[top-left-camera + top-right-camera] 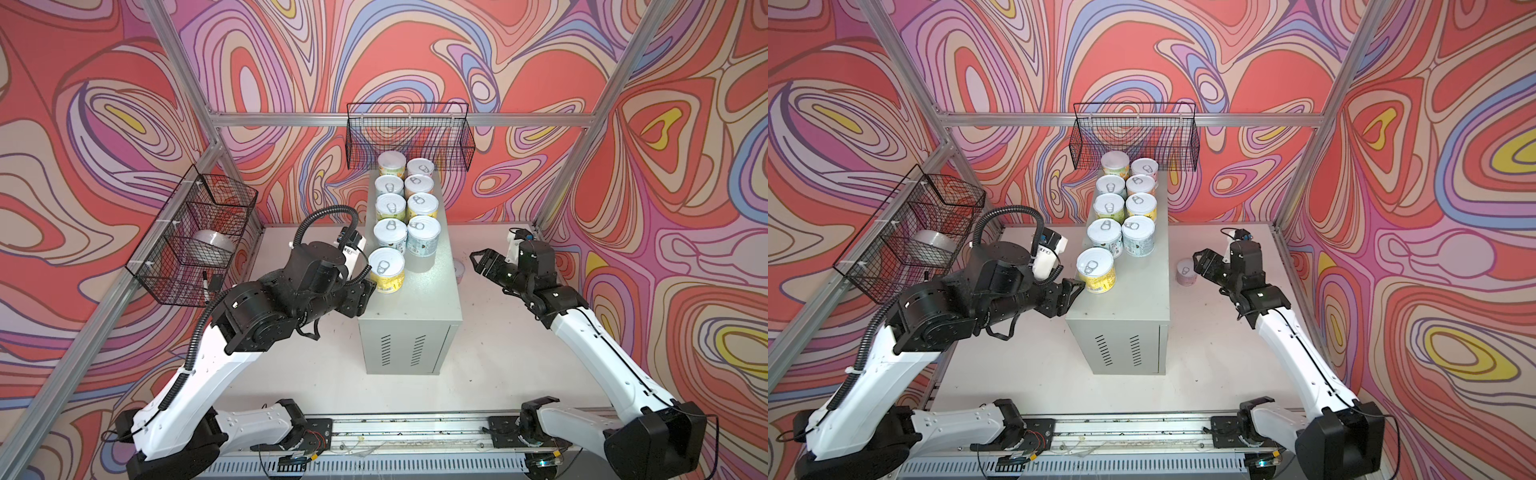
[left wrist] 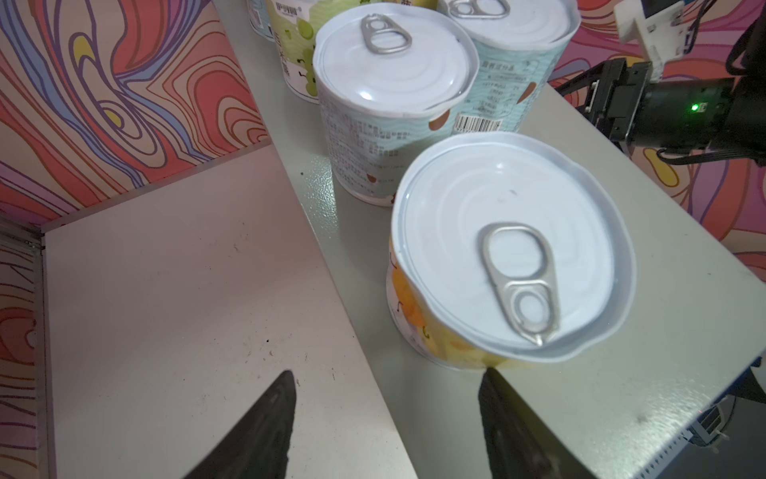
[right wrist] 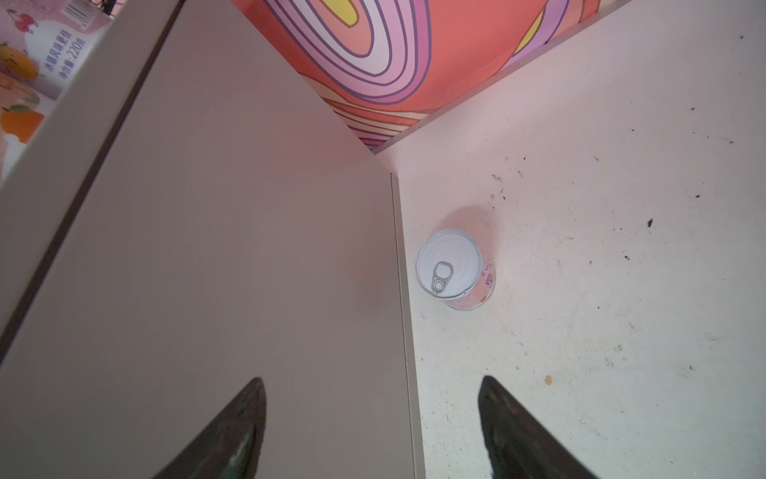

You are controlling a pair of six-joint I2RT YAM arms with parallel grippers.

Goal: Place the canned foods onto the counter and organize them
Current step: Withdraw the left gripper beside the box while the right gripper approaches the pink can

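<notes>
Right, my left hand (image 2: 387, 373) has its fingers apart just beside the yellow can (image 2: 514, 249), one of nine on the tall grey desk (image 1: 419, 299). My right hand (image 3: 371, 379), also apart, hangs above the pink can (image 3: 449, 265), upright on the low white desk (image 3: 580, 290).

A pink-labelled can (image 3: 49, 58) bears the print "净含量:220克"; other label text is too blurred to read.

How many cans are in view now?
10. Nine on the counter: five cans in the left row, four in the right. One pink can on the table beside it.
</notes>
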